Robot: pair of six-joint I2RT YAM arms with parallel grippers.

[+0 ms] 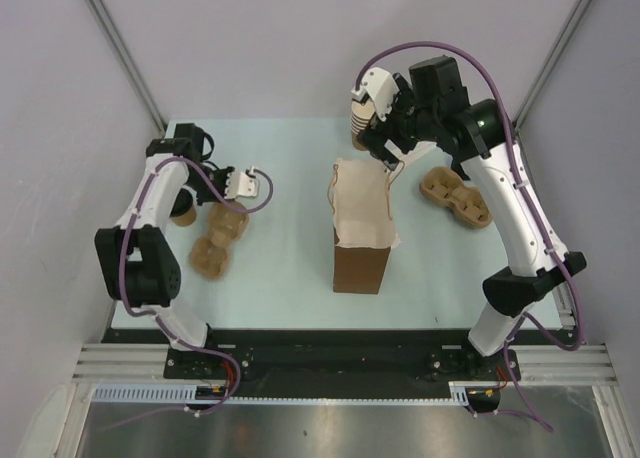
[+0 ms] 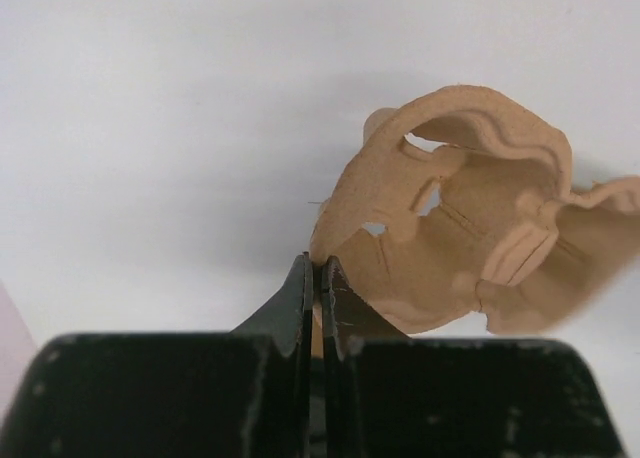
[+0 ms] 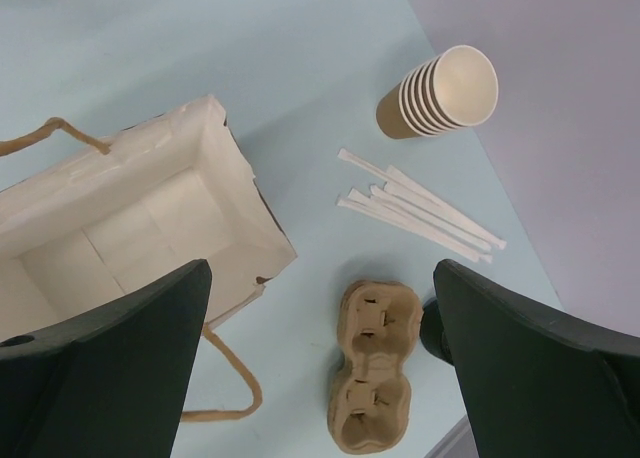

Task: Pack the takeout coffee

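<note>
The takeout coffee [image 1: 183, 215] shows as a small brown cup with a dark top, half hidden under my left arm at the table's left side. Just right of it lies a brown pulp cup tray [image 1: 215, 246]. My left gripper [image 1: 235, 202] is shut on the near rim of that tray [image 2: 470, 228], the two fingers pinched on the thin pulp edge [image 2: 315, 268]. My right gripper [image 1: 385, 143] hangs high at the back, right of the paper bag's mouth, and its fingers [image 3: 110, 368] stand wide open with nothing between them [image 3: 320, 358].
An open brown paper bag [image 1: 362, 228] stands mid-table, its white inside [image 3: 130, 228] bare. A stack of lidless cups [image 3: 440, 93] and several wrapped straws [image 3: 420, 213] lie behind it. A second pulp tray [image 3: 375, 373] lies to the right, a dark round thing [image 3: 430, 328] beside it.
</note>
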